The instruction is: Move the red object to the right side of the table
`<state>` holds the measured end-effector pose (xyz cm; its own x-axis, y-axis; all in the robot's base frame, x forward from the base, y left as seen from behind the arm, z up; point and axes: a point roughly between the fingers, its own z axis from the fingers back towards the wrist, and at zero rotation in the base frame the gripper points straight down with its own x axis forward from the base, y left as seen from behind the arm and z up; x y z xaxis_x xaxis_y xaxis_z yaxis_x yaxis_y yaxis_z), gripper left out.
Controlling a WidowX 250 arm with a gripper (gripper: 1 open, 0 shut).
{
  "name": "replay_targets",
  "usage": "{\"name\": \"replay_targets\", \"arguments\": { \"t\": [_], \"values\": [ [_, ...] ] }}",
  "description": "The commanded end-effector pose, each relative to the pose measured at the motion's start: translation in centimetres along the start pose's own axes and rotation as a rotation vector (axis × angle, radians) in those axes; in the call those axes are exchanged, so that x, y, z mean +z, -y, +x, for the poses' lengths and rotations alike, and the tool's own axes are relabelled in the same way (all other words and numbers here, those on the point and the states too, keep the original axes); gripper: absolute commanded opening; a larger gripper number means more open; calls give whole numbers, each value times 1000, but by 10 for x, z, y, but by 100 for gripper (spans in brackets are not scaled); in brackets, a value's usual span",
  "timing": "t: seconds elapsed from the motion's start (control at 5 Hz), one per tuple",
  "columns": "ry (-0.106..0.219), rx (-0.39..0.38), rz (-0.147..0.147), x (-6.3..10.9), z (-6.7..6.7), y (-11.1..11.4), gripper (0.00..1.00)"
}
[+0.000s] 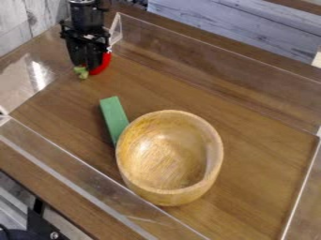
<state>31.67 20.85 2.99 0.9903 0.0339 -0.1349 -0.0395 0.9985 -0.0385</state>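
Observation:
The red object (101, 63), a small round toy fruit with a green leafy stem, lies at the far left of the brown wood-grain table (220, 84). My black gripper (86, 62) points straight down over it. It has come low, with its fingers apart on either side of the fruit. The gripper body hides most of the fruit. Only the fruit's right edge and a bit of green by the left finger show. The jaws look open, and I see no grip on the fruit.
A flat green block (113, 118) lies in front of the fruit, next to a large wooden bowl (170, 156) at the table's near middle. Clear plastic walls (51, 164) edge the table. The right half shows bare wood.

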Motion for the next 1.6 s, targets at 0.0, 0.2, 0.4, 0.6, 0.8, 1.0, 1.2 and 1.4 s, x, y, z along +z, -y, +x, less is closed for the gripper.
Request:
{"name": "replay_targets", "arguments": {
  "t": [0.0, 0.2, 0.4, 0.6, 0.8, 1.0, 1.2, 1.4],
  "values": [
    [63, -29, -13, 16, 11, -6, 100],
    [65, -62, -24, 11, 16, -7, 0],
    [67, -69, -52, 13, 15, -5, 0],
    [63, -76, -103, 13, 16, -6, 0],
    [63, -21, -164, 11, 10, 4, 100],
    [66, -44, -157, 16, 16, 24, 0],
    [86, -59, -138, 33, 19, 50, 0],
    [121, -52, -103, 58, 17, 72, 0]
  ]
}}
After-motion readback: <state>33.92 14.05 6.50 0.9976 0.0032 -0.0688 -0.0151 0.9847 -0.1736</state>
